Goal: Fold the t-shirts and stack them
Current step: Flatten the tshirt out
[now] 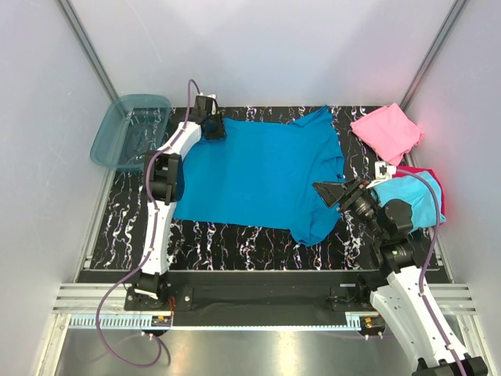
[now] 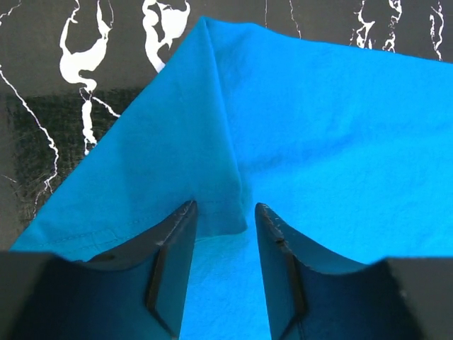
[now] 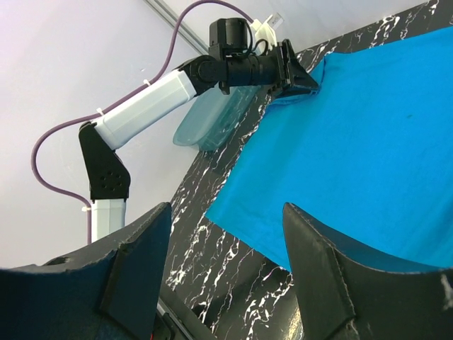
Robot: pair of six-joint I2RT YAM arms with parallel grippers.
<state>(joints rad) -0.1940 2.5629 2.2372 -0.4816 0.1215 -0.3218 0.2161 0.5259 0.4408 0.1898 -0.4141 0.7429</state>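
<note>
The teal-blue t-shirt (image 1: 258,176) lies spread across the table (image 1: 117,223). The left gripper (image 1: 213,125) is down at its far-left corner, fingers (image 2: 173,255) partly open astride a cloth ridge. The right gripper (image 1: 329,194) hovers over the rumpled right edge, fingers wide, empty.

3 plain white walls (image 1: 258,47); black tabletop (image 1: 235,243) (white marble veining); aluminium rail (image 1: 86,298) along near edge.
</note>
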